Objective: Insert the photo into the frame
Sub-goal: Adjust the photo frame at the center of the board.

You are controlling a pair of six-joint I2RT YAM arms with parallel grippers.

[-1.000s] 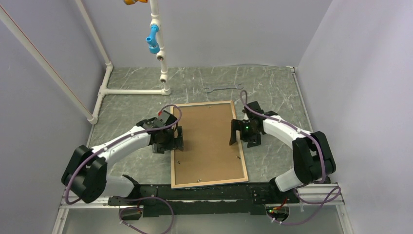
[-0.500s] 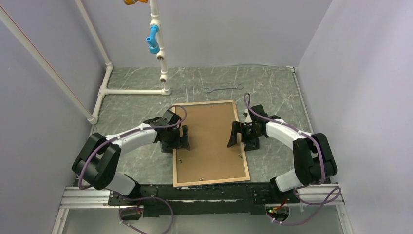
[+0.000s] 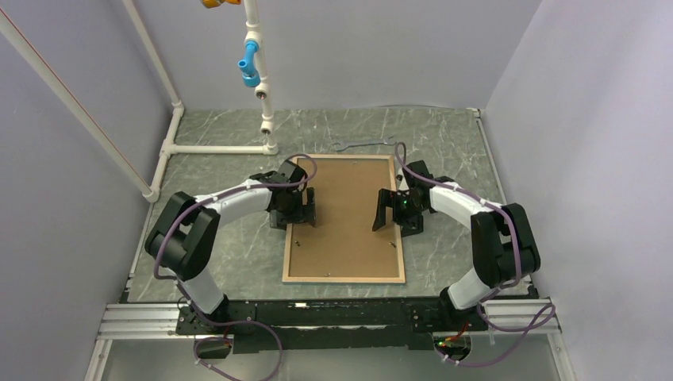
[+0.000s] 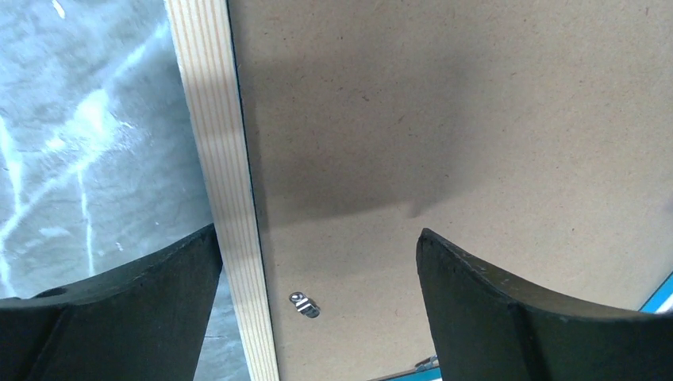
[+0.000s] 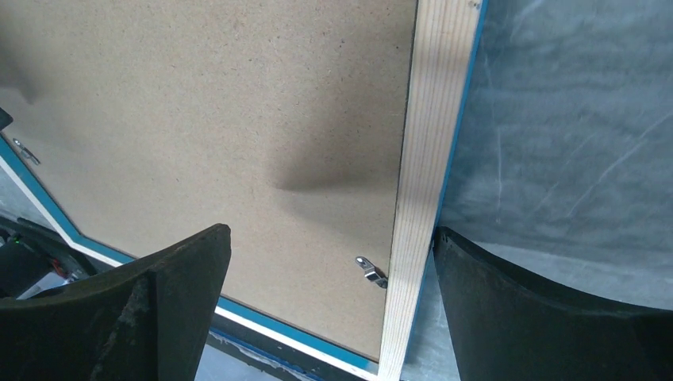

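Step in hand, as I'm reading it: both arms are working the frame (image 3: 344, 279) by its long rails, probably squaring or shifting it on the table (image 3: 444, 143). The frame is lying face down mid-table with its tan wood up, and the brown backing board (image 3: 345, 222) is sitting inside it. The photo isn't showing in any view, so I can't tell if it's lying under the board or somewhere else.

The left gripper (image 3: 295, 211) is standing wide open and gripping nothing. It's straddling the left rail, one finger hanging outside over the table, the other over the board. The right gripper (image 3: 395, 214) is doing the same on the right rail, wide open and empty. I can't tell whether either is touching the wood.

Doing it well:
- Both sides should be moving level and together so the thin frame isn't twisting.
- Pressure should be going on the wood rail, not the board, which could flex or pop.
- Fingers should be staying clear of the clips (image 4: 304, 304).
- The frame should be staying off the wrench (image 3: 363, 144) lying just past its far end.

Counts, big to small:
- One table.
- One white pipe stand (image 3: 258, 79), far left.
- One frame.
- One backing board.
- Two grippers.
- One wrench.
- Clips: one is showing near the fingers in each wrist view, plus a second clip (image 5: 25, 151) at the board's far edge in the right wrist view. They're too small from above to total.
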